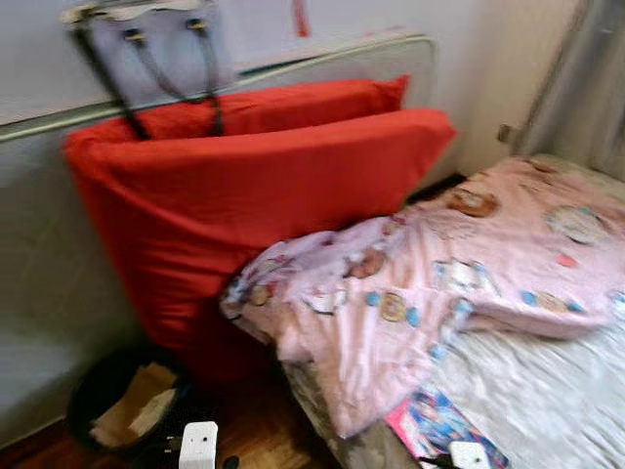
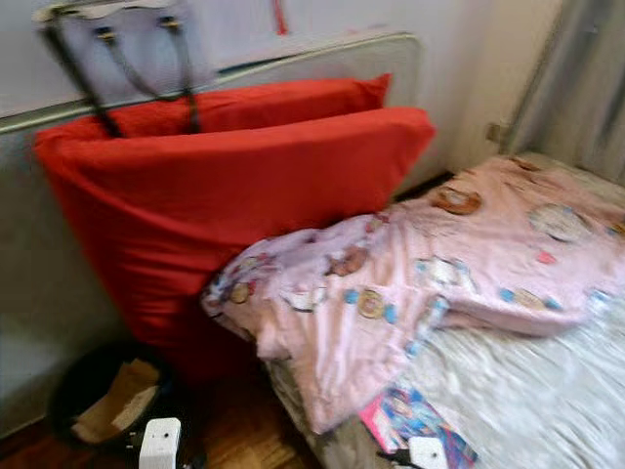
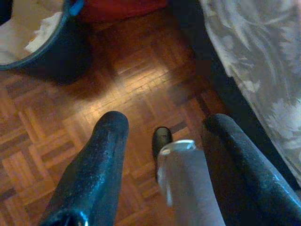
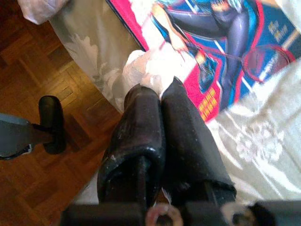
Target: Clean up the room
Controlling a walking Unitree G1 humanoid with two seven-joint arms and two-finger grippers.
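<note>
We are looking at a home bedroom: a bed [image 1: 547, 391] with a pink blanket [image 1: 439, 283], red cushions [image 1: 244, 195], parquet floor [image 3: 136, 80].

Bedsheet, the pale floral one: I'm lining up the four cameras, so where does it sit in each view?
Left eye view: bedsheet at lower right, below the pink blanket.
Right eye view: bedsheet at lower right again.
Left wrist view: bedsheet at upper right, hanging down the bed's side.
Right wrist view: bedsheet at right, under the magazine.
Shared landmark: the parquet floor beside the bed.
</note>
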